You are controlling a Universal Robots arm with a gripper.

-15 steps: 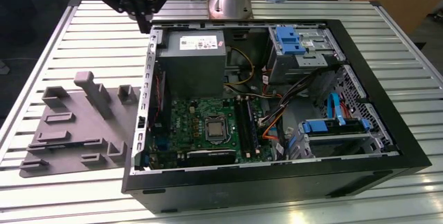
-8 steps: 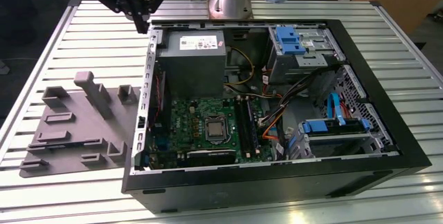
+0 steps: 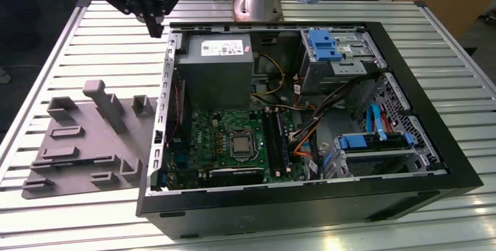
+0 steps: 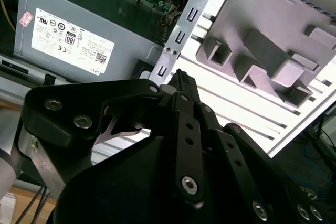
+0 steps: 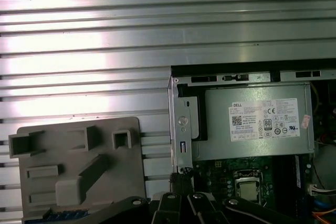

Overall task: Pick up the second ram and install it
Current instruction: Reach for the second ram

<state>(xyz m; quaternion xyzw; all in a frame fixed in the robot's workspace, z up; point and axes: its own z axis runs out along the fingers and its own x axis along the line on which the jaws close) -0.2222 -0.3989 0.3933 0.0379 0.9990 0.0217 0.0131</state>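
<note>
My gripper (image 3: pixel 155 28) hangs above the table beside the far corner of the open computer case (image 3: pixel 434 175), on the exterior view's left. Its black fingers (image 4: pixel 185 109) meet at the tip, so it is shut, and nothing shows between them. In the second wrist view the gripper (image 4: pixel 181 77) points down between the case wall and the grey plastic tray (image 4: pixel 273 30). The second ram is out of view. The black memory slots (image 3: pixel 275 142) lie on the green motherboard (image 3: pixel 213 140) inside the case, well away from the gripper.
The grey tray (image 3: pixel 85 146) with raised blocks lies on the slatted metal table (image 3: pixel 62 71), left of the case in the exterior view. The grey power supply (image 5: pixel 252 129) fills the case's far corner. Blue drive brackets (image 3: pixel 322 43) and cables sit on the right side.
</note>
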